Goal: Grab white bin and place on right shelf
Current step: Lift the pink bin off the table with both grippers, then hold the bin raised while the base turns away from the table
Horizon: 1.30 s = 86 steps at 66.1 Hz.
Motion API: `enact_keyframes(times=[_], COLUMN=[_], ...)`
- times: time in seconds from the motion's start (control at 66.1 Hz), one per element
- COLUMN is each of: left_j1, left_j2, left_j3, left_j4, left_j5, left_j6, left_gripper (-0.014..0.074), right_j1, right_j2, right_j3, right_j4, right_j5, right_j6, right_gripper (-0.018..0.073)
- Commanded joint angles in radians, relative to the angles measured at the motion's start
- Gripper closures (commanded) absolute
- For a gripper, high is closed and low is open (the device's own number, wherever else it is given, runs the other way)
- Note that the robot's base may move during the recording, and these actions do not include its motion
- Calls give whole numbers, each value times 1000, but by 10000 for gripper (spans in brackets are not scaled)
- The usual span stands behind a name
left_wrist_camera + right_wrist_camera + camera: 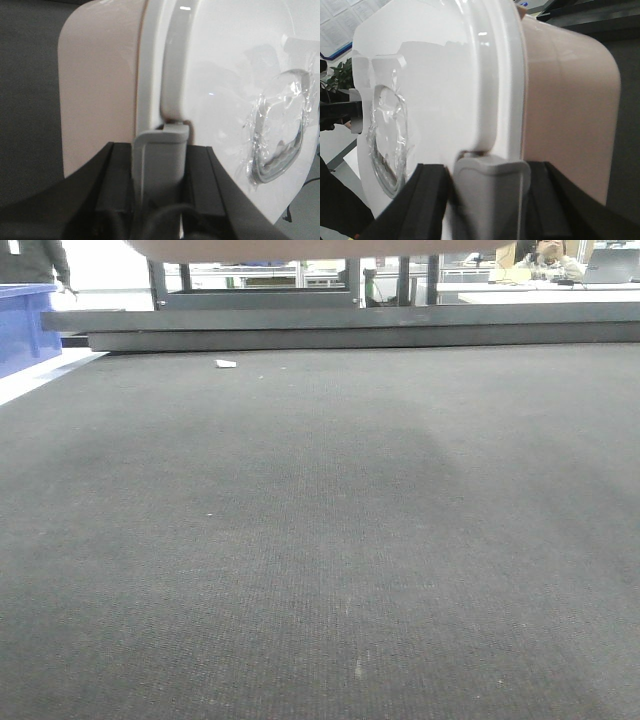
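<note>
White bin [95, 90] held between both pincers, over dark carpet [27, 100]. Left pincer [161, 162] closed narrow around grey latch [162, 137] at one end. Right pincer [490, 182] gripping likewise at opposite end.

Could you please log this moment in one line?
white bin: lid on | left gripper: shut on grey latch | right gripper: shut on other latch

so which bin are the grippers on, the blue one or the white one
The white bin, pinkish body and white lid: left gripper and right gripper each clamp a grey latch. The blue bin sits apart, untouched.
</note>
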Motion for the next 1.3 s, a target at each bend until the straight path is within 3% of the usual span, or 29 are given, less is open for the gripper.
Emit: enact_keyframes(times=[0.0, 1.286], left_j1=[-30, -30], left_j2=[-31, -31], left_j3=[-32, -32], left_j4=[-94, -94], left_j5=[165, 160], left_j6=[17, 17], left_gripper=[714, 714], right_j1=[26, 26], right_j2=[-40, -40], right_j3=[-35, -35], right_j4=[217, 217], right_j5=[263, 216], right_j6=[-22, -22], right_gripper=[490, 490])
